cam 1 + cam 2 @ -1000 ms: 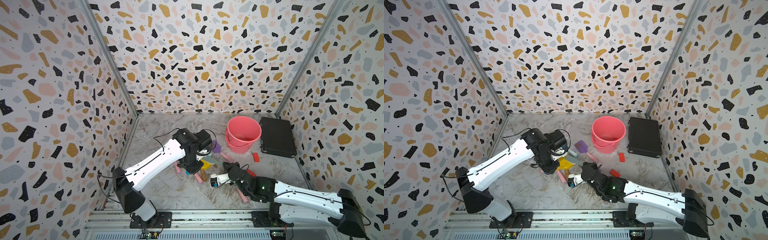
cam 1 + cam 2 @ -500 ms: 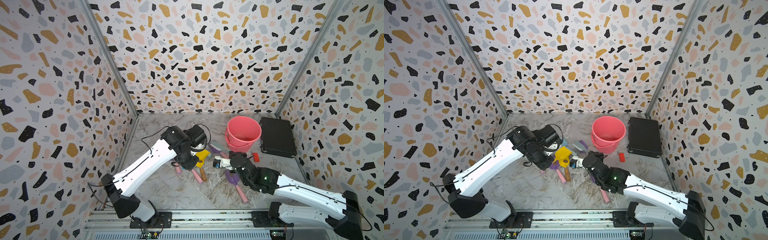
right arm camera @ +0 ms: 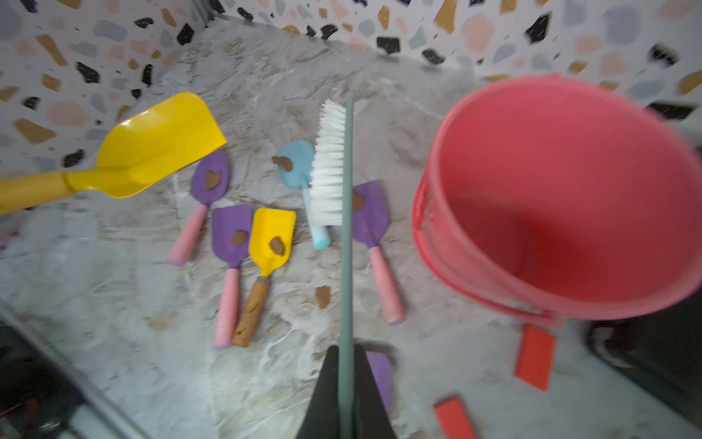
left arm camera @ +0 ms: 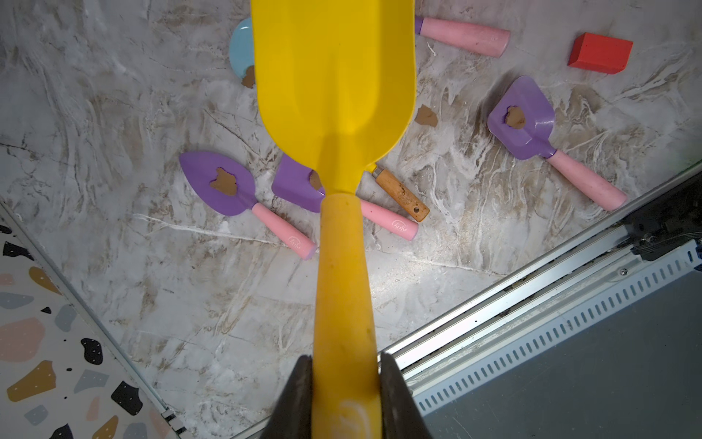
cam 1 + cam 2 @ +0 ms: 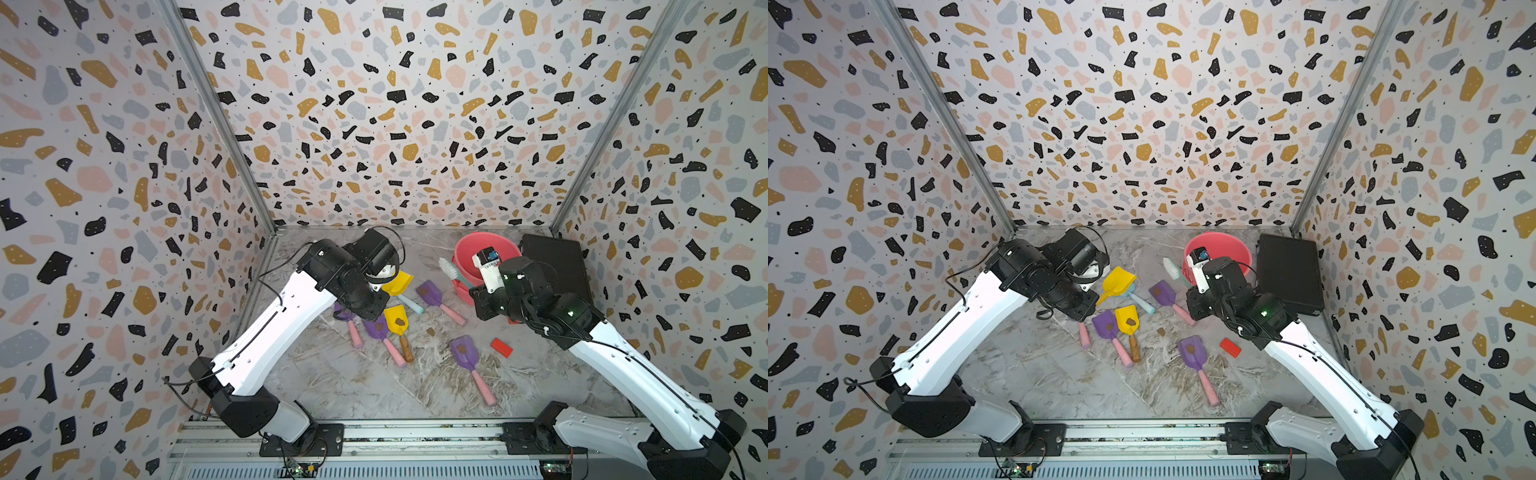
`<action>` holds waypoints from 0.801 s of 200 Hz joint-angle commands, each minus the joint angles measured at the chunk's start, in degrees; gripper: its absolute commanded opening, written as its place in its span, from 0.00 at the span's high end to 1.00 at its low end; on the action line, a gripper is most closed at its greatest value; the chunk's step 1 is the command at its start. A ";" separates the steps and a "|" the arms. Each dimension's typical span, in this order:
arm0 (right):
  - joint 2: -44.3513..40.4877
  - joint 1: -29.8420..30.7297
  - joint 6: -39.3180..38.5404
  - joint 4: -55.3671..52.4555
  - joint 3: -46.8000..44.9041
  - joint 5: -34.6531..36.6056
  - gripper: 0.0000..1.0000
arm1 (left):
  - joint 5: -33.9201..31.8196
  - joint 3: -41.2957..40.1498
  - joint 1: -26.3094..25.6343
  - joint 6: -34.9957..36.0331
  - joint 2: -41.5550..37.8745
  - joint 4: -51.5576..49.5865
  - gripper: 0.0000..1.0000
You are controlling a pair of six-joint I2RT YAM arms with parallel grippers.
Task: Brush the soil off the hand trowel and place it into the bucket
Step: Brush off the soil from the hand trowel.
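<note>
Clean yellow trowel aloft, coral-pink bucket upright

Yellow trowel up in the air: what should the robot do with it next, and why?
Probably swing it over the bucket and let go. The left gripper is shut on the yellow trowel by its handle, the blade looks clean, and the bucket looks empty.

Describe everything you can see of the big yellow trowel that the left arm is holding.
The big yellow trowel is yellow all over: a broad, glossy scoop blade with raised sides and a squared tip, narrowing into a round, duller handle. It looks like plastic. No soil shows on it. The left gripper is shut on the handle near its end and holds it in the air above the table. Nothing else touches it.
</note>
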 commanded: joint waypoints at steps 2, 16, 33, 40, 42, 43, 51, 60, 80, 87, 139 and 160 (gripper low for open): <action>0.76 -0.02 14.32 1.00 -3.09 -18.10 1.00 | -0.01 1.98 0.43 -0.02 -0.34 1.09 1.00; 0.46 -0.02 19.67 7.16 -6.77 -23.75 1.00 | 0.54 1.77 0.43 -0.07 -0.20 1.52 1.00; 0.01 -0.02 27.46 16.78 -10.79 -28.57 1.00 | 1.58 1.31 0.44 0.02 0.09 2.19 1.00; 0.07 -0.02 30.44 20.67 -11.88 -29.93 1.00 | 1.77 1.12 0.49 -0.03 0.11 2.37 1.00; 0.08 -0.02 31.16 21.75 -12.21 -30.22 1.00 | 1.79 1.07 0.44 -0.04 0.11 2.42 1.00; 0.12 -0.02 31.50 22.23 -12.34 -30.33 1.00 | 1.79 1.01 0.43 -0.05 0.11 2.47 1.00; 0.33 -0.02 34.91 26.45 -13.39 -31.36 1.00 | 1.95 0.83 0.43 -0.14 0.07 2.67 1.00; 0.83 -0.02 38.09 30.62 -14.16 -32.17 1.00 | 2.27 0.67 0.47 -0.16 0.05 3.00 1.00; 3.01 -0.11 44.53 39.30 -15.35 -32.85 1.00 | 3.43 0.32 0.49 -0.24 0.02 3.55 1.00; 3.91 -0.19 47.46 42.82 -16.17 -33.24 1.00 | 3.55 0.13 0.43 -0.31 -0.14 3.72 1.00; 5.70 -2.82 58.42 56.51 -19.91 -33.43 1.00 | 2.42 -2.50 0.50 -0.41 -1.26 3.57 1.00; 3.90 -6.12 61.88 61.05 -22.64 -33.10 1.00 | 2.72 -3.31 0.54 0.03 -1.67 2.80 1.00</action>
